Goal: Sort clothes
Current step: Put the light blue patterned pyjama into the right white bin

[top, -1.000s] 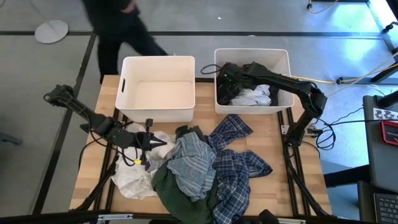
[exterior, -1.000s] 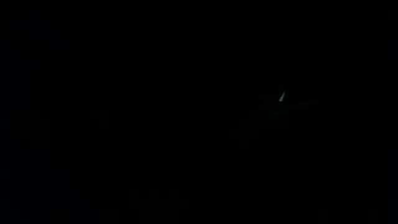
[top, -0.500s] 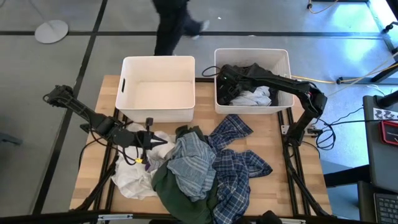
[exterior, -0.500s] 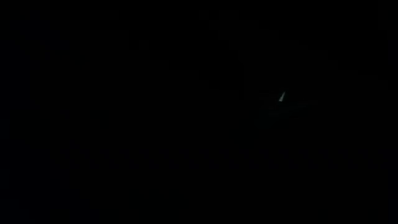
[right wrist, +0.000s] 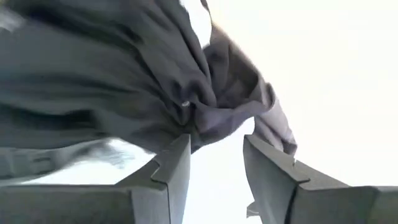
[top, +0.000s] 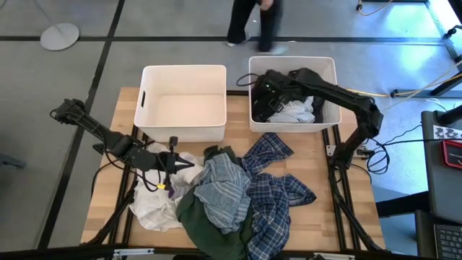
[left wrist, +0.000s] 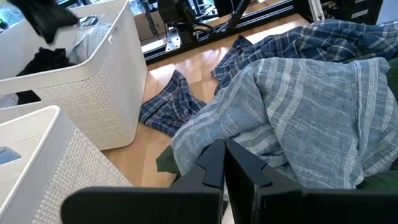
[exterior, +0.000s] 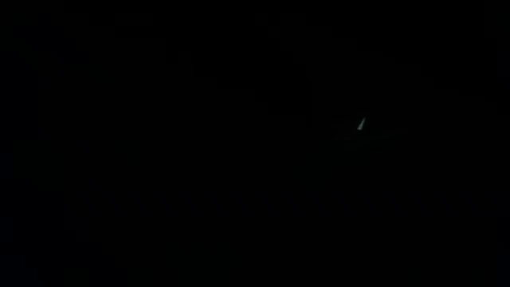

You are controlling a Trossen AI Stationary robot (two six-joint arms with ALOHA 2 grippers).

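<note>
A pile of clothes lies on the table: a white garment (top: 155, 206), a pale grey-blue striped one (top: 224, 188), a dark green one (top: 206, 220) and a navy plaid shirt (top: 278, 191). My left gripper (top: 175, 165) is shut at the pile's left side, just short of the striped garment (left wrist: 298, 106). My right gripper (top: 261, 90) is open over the right bin (top: 292, 59), which holds dark clothes (top: 271, 108) and a white one (top: 297, 112). A dark grey garment (right wrist: 124, 74) hangs bunched just beyond its fingertips (right wrist: 216, 155). My right gripper's fingers stand apart, and the dark grey garment's bunched fold (right wrist: 199, 121) sits at the tip of one finger (right wrist: 177, 155). I cannot tell whether the finger touches it. Nothing lies between the fingers.
An empty white bin (top: 184, 68) stands at the far left of the table, next to the right bin. A person walks on the floor beyond the far edge (top: 253, 22). The low view is black. Bare wood shows at the table's right (top: 339, 195).
My right arm has risen over the right bin, with its gripper staying above the dark clothes there. The person behind the table has walked toward the right. My left gripper and the pile have kept still.
</note>
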